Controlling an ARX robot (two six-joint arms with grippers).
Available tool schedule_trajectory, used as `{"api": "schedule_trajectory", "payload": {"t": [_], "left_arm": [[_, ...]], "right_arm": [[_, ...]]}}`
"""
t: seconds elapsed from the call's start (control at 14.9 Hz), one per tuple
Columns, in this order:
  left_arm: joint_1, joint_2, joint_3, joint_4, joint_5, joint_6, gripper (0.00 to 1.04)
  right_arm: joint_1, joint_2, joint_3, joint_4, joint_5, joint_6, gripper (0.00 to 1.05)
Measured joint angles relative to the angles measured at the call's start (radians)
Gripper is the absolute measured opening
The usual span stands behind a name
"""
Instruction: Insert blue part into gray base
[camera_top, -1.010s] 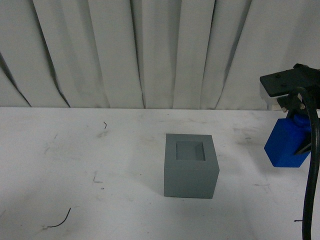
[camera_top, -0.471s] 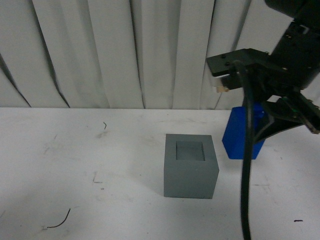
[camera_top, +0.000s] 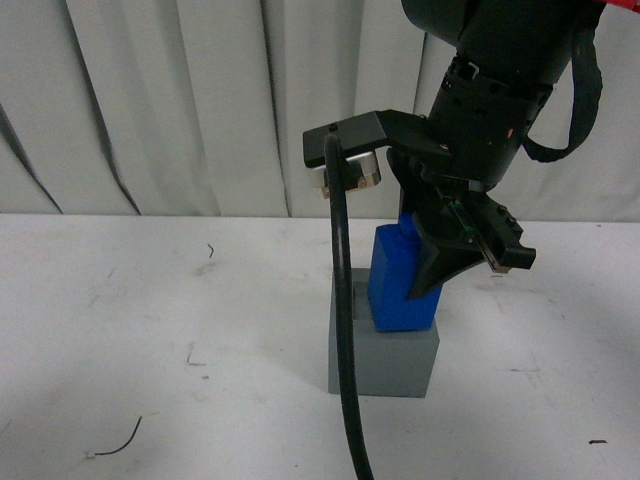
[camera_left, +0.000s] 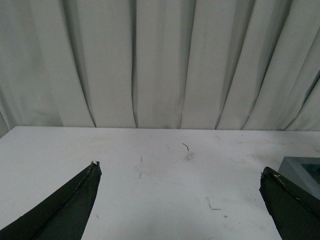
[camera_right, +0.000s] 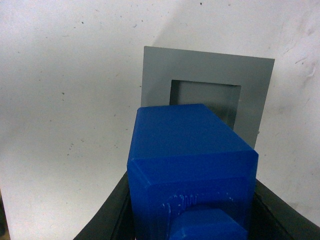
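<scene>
My right gripper (camera_top: 410, 255) is shut on the blue part (camera_top: 397, 282), a bright blue block held over the top of the gray base (camera_top: 385, 362). In the front view the part hides the base's recess. In the right wrist view the blue part (camera_right: 192, 165) sits between the dark fingers, with the gray base (camera_right: 155, 75) and its square recess (camera_right: 205, 97) beyond it. My left gripper (camera_left: 180, 182) is open and empty over the white table; a corner of the gray base (camera_left: 302, 170) shows by one fingertip.
The white table (camera_top: 150, 330) carries scuff marks and a small dark wire scrap (camera_top: 120, 440) at the front left. A pleated white curtain (camera_top: 200, 100) closes the back. A black cable (camera_top: 345, 330) hangs from the right arm in front of the base.
My right arm has moved left with the blue part, from the right edge of the table to over the gray base. The base has not moved.
</scene>
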Motion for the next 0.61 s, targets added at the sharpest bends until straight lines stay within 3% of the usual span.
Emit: {"api": "schedule_trajectory", "payload": {"t": [0.61], "left_arm": [[0.0,0.0,0.0,0.0,0.0,0.0,0.98]], "right_arm": [[-0.005,0.044,0.044,0.042,0.019,0.064,0.47]]}}
